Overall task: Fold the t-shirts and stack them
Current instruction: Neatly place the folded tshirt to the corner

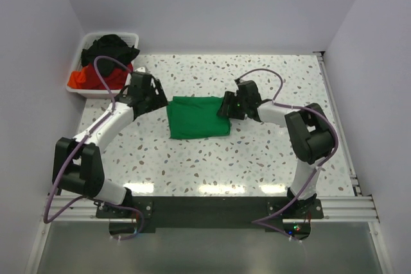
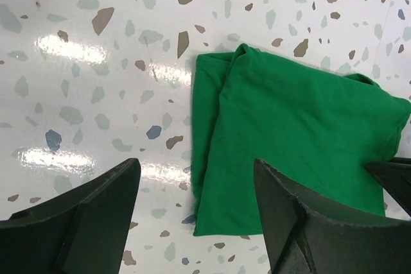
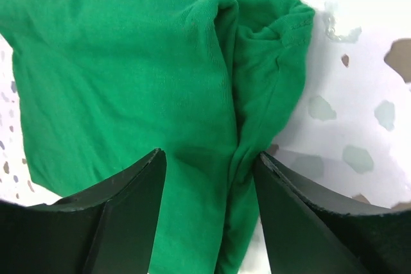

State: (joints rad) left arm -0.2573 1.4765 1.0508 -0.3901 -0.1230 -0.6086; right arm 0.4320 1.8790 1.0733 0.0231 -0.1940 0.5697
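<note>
The right pincer (image 3: 209, 158) is seen with its jaws standing apart, astride a raised ridge of the green t-shirt (image 3: 115, 75) at the shirt's right-hand edge in the overhead view; cloth lies between the fingers but is not pinched. The left pincer (image 2: 196, 178) is held wide, with nothing gripped, over the bench (image 2: 83, 94) just beside the shirt's left edge. The green t-shirt is laid as a folded rectangle at the centre of the overhead frame, between the two pincers.

The step in hand is judged to be the finishing of this fold. The bunched hem at the right side should be flattened or tucked under before that pincer is drawn off, so that the pile is given a level base. Both pincers are best lifted away upward, not sideways, lest the layers be dragged open.

In the upper left of the overhead frame a white bin (image 1: 122, 33) is seen, in which a black t-shirt (image 1: 112, 46) and a red t-shirt (image 1: 83, 78) are heaped, not yet folded.

No brand, label or writing can be read on anything
</note>
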